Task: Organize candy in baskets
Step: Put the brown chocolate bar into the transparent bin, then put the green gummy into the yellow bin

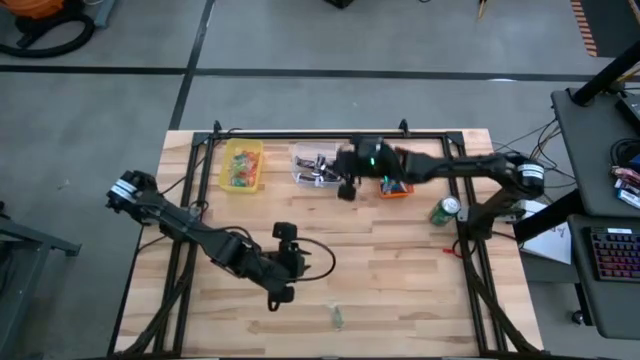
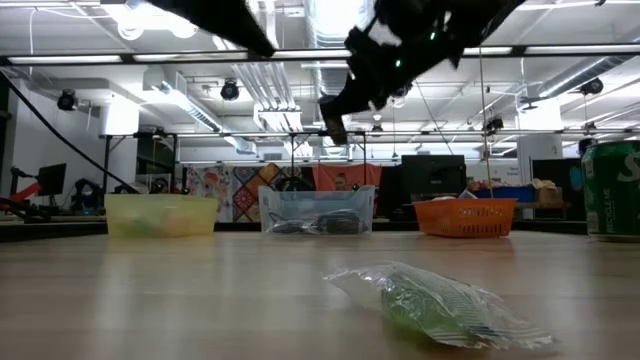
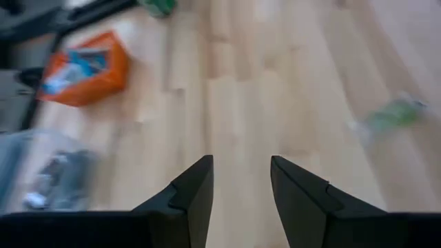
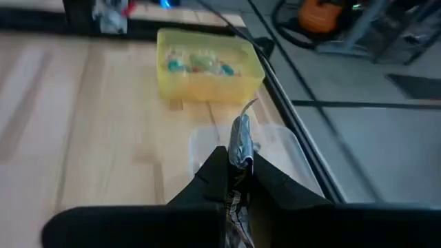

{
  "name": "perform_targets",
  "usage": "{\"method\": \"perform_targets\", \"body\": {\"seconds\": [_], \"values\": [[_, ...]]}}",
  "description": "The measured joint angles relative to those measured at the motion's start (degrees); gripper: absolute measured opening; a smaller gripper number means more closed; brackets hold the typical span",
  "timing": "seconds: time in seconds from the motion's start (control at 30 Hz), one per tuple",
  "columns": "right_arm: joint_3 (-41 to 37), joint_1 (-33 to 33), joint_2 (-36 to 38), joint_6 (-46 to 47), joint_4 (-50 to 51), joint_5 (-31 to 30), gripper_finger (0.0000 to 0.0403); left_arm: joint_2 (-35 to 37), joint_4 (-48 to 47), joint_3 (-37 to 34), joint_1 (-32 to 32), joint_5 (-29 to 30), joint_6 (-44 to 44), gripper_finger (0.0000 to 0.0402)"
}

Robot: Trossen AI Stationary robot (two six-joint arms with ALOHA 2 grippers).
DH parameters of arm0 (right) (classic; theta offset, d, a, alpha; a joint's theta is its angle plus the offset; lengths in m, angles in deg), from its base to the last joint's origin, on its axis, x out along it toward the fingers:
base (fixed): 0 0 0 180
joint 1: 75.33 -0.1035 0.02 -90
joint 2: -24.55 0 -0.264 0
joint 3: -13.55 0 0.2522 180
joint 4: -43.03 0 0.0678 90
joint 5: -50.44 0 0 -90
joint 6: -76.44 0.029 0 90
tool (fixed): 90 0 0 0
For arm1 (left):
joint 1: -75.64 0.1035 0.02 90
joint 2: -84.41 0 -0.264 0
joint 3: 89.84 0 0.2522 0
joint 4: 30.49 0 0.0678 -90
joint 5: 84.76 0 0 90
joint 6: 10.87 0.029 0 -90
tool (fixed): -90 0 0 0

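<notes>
The light wooden plank tabletop (image 1: 400,270) stands on a grey concrete floor (image 1: 300,40). A black metal frame (image 1: 300,133) runs along the far edge of the tabletop and down its two sides. A green metal drink can (image 1: 445,210) stands upright near the right edge of the tabletop. To the right of the tabletop there is a dark side desk (image 1: 600,150) with a black keyboard (image 1: 612,253) on it. An orange and black vacuum cleaner (image 1: 45,20) lies on the floor at the far left. In the low view, the room behind shows white ceiling lamps (image 2: 330,15) and dark monitors (image 2: 430,185).
</notes>
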Motion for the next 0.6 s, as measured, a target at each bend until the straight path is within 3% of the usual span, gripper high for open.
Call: {"method": "perform_targets", "body": {"seconds": [0.2, 0.4, 0.6], "values": [[0.2, 9.7, -6.8, 6.0, -5.3, 14.8, 0.0074, -0.2, 11.3, -7.5, -1.0, -5.8, -1.9, 0.0128], [0.9, 12.3, -10.5, 11.0, -3.8, 16.1, 0.0164, -1.0, 21.2, -12.3, -1.0, -7.3, -1.1, 0.0133], [1.2, 11.2, -6.3, 14.4, 1.4, 18.5, 0.0204, -1.0, 30.1, -15.9, -0.8, -11.5, 2.5, 0.0174]]}}
